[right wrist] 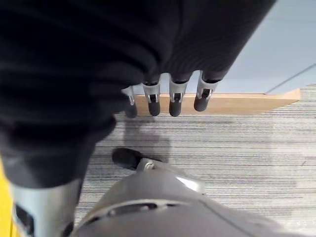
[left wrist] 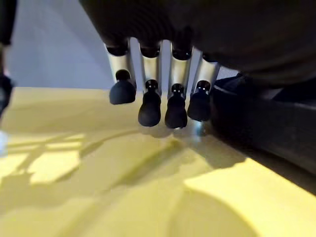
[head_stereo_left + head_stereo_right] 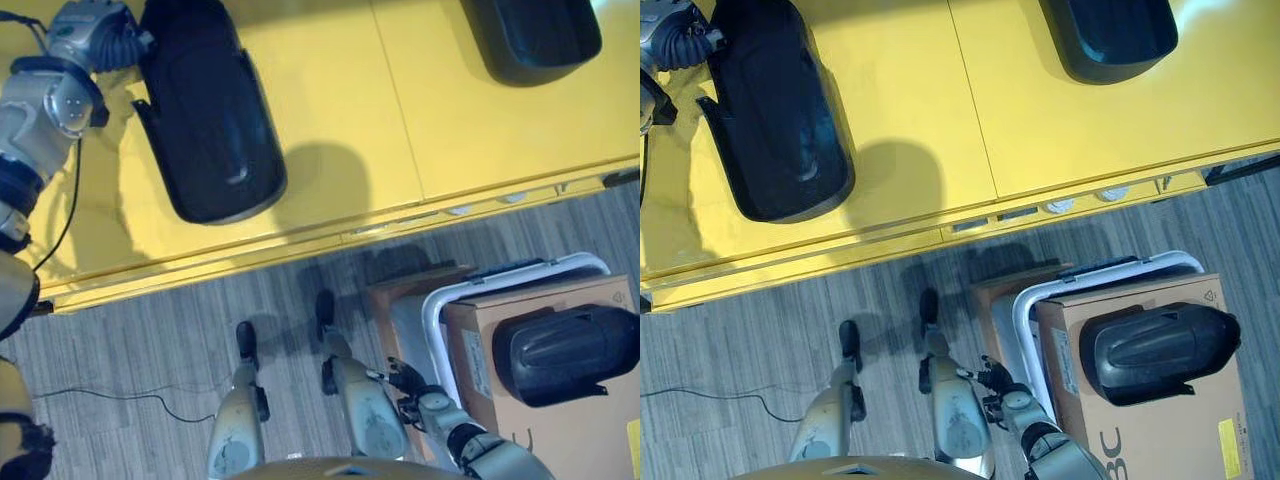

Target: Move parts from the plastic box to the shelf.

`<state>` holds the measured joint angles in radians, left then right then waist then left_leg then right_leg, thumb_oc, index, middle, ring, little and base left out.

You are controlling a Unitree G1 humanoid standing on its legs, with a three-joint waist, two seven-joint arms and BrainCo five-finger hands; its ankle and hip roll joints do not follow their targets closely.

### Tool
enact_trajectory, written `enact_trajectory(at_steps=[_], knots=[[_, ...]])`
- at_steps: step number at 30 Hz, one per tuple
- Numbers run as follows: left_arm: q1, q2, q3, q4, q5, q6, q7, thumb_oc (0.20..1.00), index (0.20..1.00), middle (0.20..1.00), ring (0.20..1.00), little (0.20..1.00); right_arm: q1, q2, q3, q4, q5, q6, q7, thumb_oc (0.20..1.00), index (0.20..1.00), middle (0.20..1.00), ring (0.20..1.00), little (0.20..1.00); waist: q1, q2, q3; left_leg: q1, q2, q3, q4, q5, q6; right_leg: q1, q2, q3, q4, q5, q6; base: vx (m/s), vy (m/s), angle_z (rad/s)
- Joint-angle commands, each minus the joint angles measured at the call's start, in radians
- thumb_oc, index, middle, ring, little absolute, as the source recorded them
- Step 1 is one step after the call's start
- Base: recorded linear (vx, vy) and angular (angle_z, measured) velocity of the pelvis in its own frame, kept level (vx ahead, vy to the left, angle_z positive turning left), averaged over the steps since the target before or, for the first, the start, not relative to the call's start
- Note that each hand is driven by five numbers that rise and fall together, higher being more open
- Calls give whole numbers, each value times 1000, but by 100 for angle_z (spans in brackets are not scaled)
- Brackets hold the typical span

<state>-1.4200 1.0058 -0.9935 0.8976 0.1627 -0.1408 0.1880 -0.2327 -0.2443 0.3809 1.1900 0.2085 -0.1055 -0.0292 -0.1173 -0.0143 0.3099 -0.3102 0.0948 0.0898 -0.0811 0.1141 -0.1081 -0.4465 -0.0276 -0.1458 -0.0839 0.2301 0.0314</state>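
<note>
A long black plastic part [image 3: 210,110] lies on the yellow shelf [image 3: 340,120], toward its left end. My left hand [image 3: 112,42] sits at the part's far left end. In the left wrist view its fingers [image 2: 149,106] hang straight just above the yellow surface, beside the part [image 2: 266,123], and hold nothing. A second black part [image 3: 530,35] lies at the shelf's far right. A third black part [image 3: 565,352] rests on a cardboard box [image 3: 560,430] at the lower right. My right hand [image 3: 408,382] hangs low beside that box, its fingers [image 1: 175,101] relaxed and empty.
A white tubular cart frame [image 3: 500,280] surrounds the cardboard box, and a smaller brown box [image 3: 400,300] stands on its left. The shelf's front edge [image 3: 300,240] runs across the view above grey floor. A brown cardboard edge shows below the pale surface by my right hand.
</note>
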Motion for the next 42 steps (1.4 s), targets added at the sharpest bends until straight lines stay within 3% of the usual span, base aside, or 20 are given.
enact_trajectory(at_steps=[1,4,5,6,14,24,28,32,33,34,35,37,39,40,41,42], knots=[[-120,71,-32,68,46,-4,23,200,200,200,200,200,68,-2,7,-10,37,-4,1,1000,1000,1000,1000,1000,-8,-14,-32,-37,50,3,-6,-32,-7,53,-42,7,-3,-117,141,9,10,-4],[-128,75,-42,75,60,-5,31,235,235,235,235,235,71,-3,10,-13,38,-7,4,1000,1000,1000,1000,1000,-10,-16,-34,-43,50,4,-6,-33,-7,45,-42,9,-3,-116,143,7,14,-4],[-128,77,-43,79,65,-5,36,445,445,445,445,445,73,-1,12,-15,40,-7,6,1000,1000,1000,1000,1000,-11,-16,-35,-45,50,3,-6,-34,-6,43,-42,10,-3,-116,143,0,0,0],[-126,76,-39,86,71,-5,45,1000,1000,1000,1000,1000,76,1,14,-17,41,-9,7,1000,1000,1000,1000,1000,-11,-18,-37,-49,49,4,-6,-34,-6,39,-42,10,-3,-115,144,9,15,-3],[-80,92,-8,40,158,3,125,1000,1000,1000,1000,1000,79,-1,19,-17,37,-20,-8,1000,1000,1000,1000,1000,-12,-24,-46,-34,46,12,-6,-44,-4,48,-46,11,-3,-120,143,10,16,-6],[12,95,52,-33,176,0,121,1000,1000,1000,1000,1000,105,-18,26,-11,-7,4,15,1000,1000,1000,1000,1000,8,-16,-75,63,45,33,-6,-67,-4,140,-47,3,-3,-148,141,23,1,-1],[149,125,108,-61,260,-1,126,1000,1000,1000,1000,1000,173,-64,5,-111,-60,-28,6,1000,1000,1000,1000,1000,4,-1,-137,204,37,55,-6,-105,-1,272,-55,3,-3,-188,140,118,23,-5],[216,151,149,-99,304,6,149,1000,1000,1000,1000,1000,201,-76,-17,-150,-80,-46,-12,1000,1000,1000,1000,1000,2,6,-170,246,32,66,-6,-118,2,309,-56,2,-3,-197,142,56,29,-5],[250,152,193,-135,294,9,166,1000,1000,1000,1000,1000,204,-70,-29,-147,-85,-48,-22,1000,1000,1000,1000,1000,6,5,-179,257,31,67,-6,-122,4,319,-57,2,-3,-200,142,26,-18,-6],[397,129,379,-254,221,6,203,1000,1000,1000,1000,1000,203,-59,-51,-127,-90,-38,-39,1000,1000,1000,1000,1000,17,5,-186,286,28,68,-6,-130,7,350,-60,0,-3,-210,141,-1,-18,-8],[414,131,397,-261,223,8,202,1000,1000,1000,1000,1000,203,-65,-46,-127,-89,-38,-39,1000,1000,1000,1000,1000,12,9,-190,281,28,67,-6,-127,7,346,-60,0,-3,-208,140,-15,-29,-12],[599,67,608,-414,119,-17,227,1000,1000,1000,1000,1000,200,-43,-72,-95,-103,-19,-51,1000,1000,1000,1000,1000,35,6,-199,306,24,60,-6,-133,11,380,-65,-11,-3,-221,134,-13,-28,-8],[786,-44,778,-566,33,-54,228,1000,1000,1000,1000,1000,200,-30,-91,-59,-121,-1,-63,1000,1000,1000,1000,1000,50,8,-213,332,19,50,-6,-140,15,417,-71,-24,-3,-232,127,24,-11,-1],[927,-202,869,-703,-75,-93,217,1000,1000,1000,1000,1000,191,-21,-117,-28,-129,16,-80,1000,1000,1000,1000,1000,58,10,-224,349,11,39,-6,-141,19,445,-78,-35,-3,-236,119,48,-9,9],[937,-204,877,-711,-74,-90,215,893,893,893,893,893,192,-24,-115,-28,-129,16,-80,1000,1000,1000,1000,1000,54,13,-224,351,11,38,-6,-141,19,447,-78,-36,-3,-236,119,47,-7,35],[1010,-275,904,-789,-119,-114,203,840,840,840,840,840,194,-16,-126,-16,-133,22,-88,1000,1000,1000,1000,1000,59,15,-228,366,8,30,-6,-146,21,470,-80,-45,-3,-242,115,53,1,48]])
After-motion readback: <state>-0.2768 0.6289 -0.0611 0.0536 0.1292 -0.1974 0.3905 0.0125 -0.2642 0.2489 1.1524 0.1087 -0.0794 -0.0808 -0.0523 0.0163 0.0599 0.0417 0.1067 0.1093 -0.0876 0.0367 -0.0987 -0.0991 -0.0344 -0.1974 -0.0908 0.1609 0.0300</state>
